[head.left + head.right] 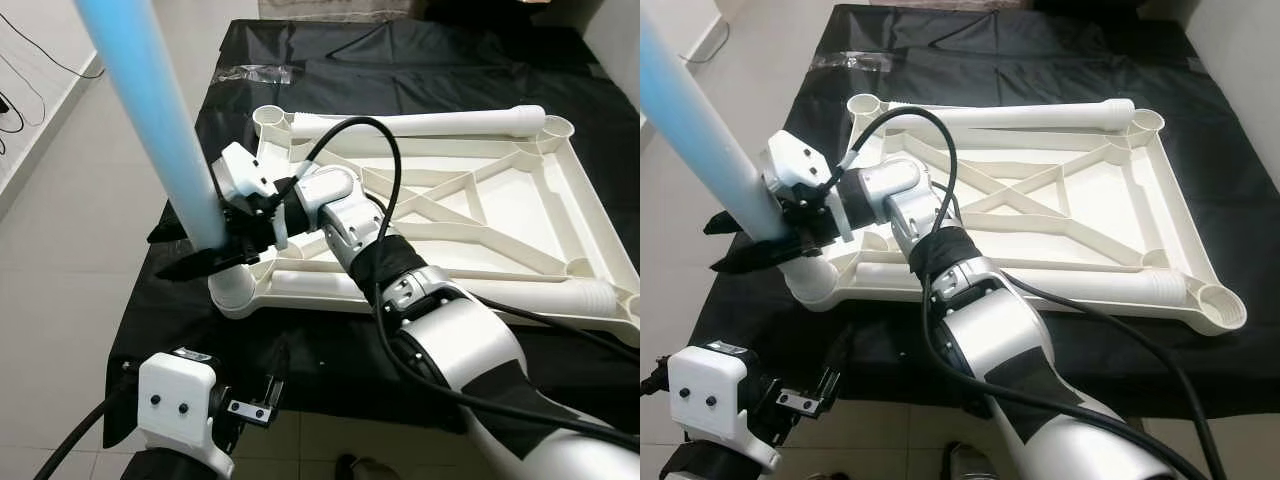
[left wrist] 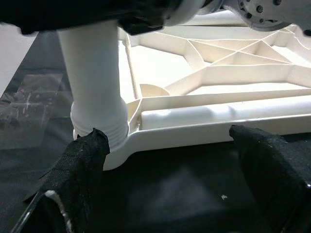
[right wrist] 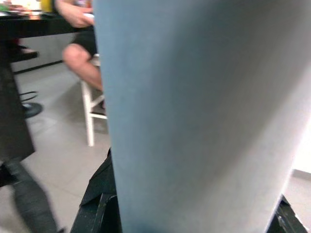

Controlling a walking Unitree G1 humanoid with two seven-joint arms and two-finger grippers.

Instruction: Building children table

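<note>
The white table top [image 1: 600,230] lies upside down on a black cloth. A pale blue-white leg [image 1: 160,110] stands upright in its near-left corner socket [image 1: 232,290]. My right gripper [image 1: 215,255] is shut on this leg just above the socket, and the leg [image 3: 194,121] looms close in the right wrist view. My left gripper [image 1: 262,400] hangs low in front of the table edge; it stands open [image 2: 170,184], facing the socket [image 2: 99,131] without touching it. Two more white legs lie flat, one along the far edge [image 1: 420,123] and one along the near edge [image 1: 560,295].
The black cloth [image 1: 330,360] covers a low support, with tiled floor [image 1: 70,250] to the left. A clear plastic bag [image 1: 255,72] lies on the cloth at the far left. A person sits on a white chair [image 3: 90,116] in the background.
</note>
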